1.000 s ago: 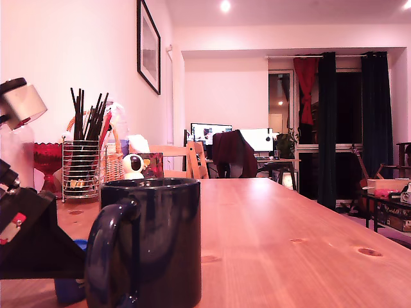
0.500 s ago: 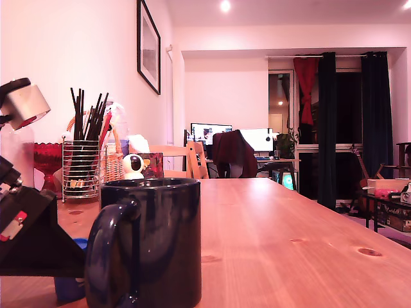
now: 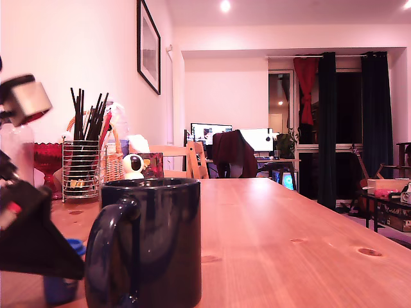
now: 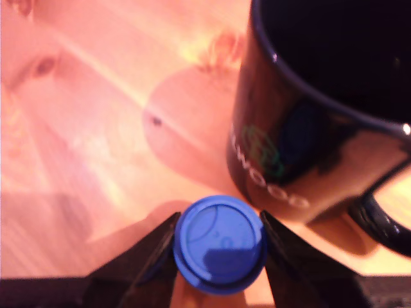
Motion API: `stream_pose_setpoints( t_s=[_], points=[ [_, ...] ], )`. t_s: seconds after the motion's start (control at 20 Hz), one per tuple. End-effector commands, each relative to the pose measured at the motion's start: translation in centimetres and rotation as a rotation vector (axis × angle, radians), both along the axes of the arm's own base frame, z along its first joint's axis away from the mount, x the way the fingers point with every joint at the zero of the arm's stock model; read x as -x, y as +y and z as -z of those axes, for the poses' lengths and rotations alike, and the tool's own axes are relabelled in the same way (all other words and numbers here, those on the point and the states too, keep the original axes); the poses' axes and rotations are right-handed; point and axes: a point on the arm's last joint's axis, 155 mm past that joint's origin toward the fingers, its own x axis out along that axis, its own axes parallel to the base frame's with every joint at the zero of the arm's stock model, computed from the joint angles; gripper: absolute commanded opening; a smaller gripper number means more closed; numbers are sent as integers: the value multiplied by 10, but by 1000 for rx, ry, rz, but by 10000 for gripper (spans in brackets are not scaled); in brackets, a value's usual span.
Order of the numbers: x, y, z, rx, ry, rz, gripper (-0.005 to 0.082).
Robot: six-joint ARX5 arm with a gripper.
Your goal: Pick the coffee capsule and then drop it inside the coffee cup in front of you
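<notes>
The coffee capsule [image 4: 220,244], a small blue pot with a flat round rim, sits between my gripper's [image 4: 218,218] two black fingers, which press against its rim on both sides. In the exterior view the capsule [image 3: 59,289] is low over the wooden table at the far left, partly hidden by the black gripper [image 3: 67,262]. The coffee cup [image 3: 151,244], a glossy dark navy mug, stands upright just to the exterior view's right of the capsule, with its handle toward the camera. In the wrist view the cup [image 4: 308,109] is right beside the capsule, its open mouth dark.
At the back left of the exterior view stand a wire holder of black sticks [image 3: 82,167], a red scalloped bowl [image 3: 48,160], a clear bottle [image 3: 16,157], a wicker basket [image 3: 115,163] and a small white figure [image 3: 133,165]. The wooden table [image 3: 289,244] stretches away to the right.
My gripper and the capsule have shifted slightly toward the exterior view's left. The wrist camera housing has risen a little. The cup has not moved.
</notes>
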Motion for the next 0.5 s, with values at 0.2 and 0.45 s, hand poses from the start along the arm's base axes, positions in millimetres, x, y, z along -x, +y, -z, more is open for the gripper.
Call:
stream_pose_setpoints(
  t_s=[0.2, 0.45],
  points=[
    [3, 4, -25, -11, -8, -1, 233],
    [4, 4, -52, 32, -58, -7, 233]
  ],
)
